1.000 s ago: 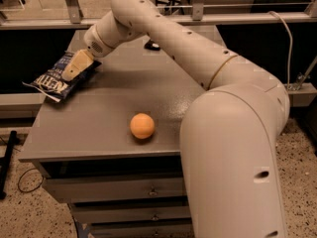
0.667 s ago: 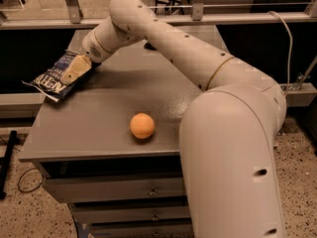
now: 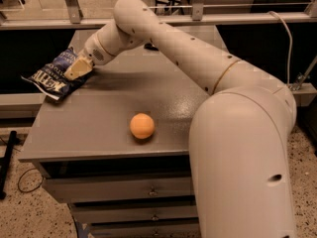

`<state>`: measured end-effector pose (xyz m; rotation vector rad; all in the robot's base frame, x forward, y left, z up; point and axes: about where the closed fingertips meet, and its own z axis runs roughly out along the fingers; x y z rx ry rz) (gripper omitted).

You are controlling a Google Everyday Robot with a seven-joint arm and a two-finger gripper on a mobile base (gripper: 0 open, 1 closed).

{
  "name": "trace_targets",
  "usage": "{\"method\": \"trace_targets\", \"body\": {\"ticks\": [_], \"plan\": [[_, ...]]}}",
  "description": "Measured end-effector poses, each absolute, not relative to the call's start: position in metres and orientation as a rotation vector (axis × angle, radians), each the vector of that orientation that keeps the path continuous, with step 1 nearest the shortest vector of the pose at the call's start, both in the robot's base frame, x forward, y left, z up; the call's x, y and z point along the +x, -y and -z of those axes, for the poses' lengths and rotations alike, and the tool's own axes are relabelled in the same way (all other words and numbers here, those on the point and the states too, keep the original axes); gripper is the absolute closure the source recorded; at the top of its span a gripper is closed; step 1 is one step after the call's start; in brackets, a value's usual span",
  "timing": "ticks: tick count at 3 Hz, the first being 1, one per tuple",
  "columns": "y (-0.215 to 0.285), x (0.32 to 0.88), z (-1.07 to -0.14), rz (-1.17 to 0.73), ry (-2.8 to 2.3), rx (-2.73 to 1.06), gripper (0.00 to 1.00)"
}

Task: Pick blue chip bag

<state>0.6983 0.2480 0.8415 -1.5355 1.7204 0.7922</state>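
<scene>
The blue chip bag (image 3: 49, 77) is dark blue with white lettering and lies at the table's far left edge, partly hanging over it. My gripper (image 3: 78, 68) is at the bag's right end, with its tan fingers (image 3: 74, 71) closing on the bag's upper edge. That edge is lifted a little against the gripper, while the rest of the bag rests on the table. The white arm reaches in from the right across the table.
An orange ball (image 3: 142, 125) sits on the grey table (image 3: 99, 128) near its front middle. A small dark object (image 3: 151, 47) lies at the back, mostly hidden by the arm. Drawers are below the tabletop. A rail and dark gap run behind the table.
The gripper has shifted slightly down onto the bag's end. The bag has moved a little to the left. The ball has not moved.
</scene>
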Motion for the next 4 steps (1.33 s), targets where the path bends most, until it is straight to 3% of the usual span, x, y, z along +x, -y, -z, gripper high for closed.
{"method": "trace_targets", "body": {"ticks": [1, 2, 4], "plan": [[-0.239, 0.695, -0.857, -0.781, -1.694, -1.511, 0.88], [-0.213, 0.692, -0.887, -0.725, -1.657, -1.463, 1.00], [-0.145, 0.682, -0.956, -0.700, -1.537, -1.278, 1.00]]}}
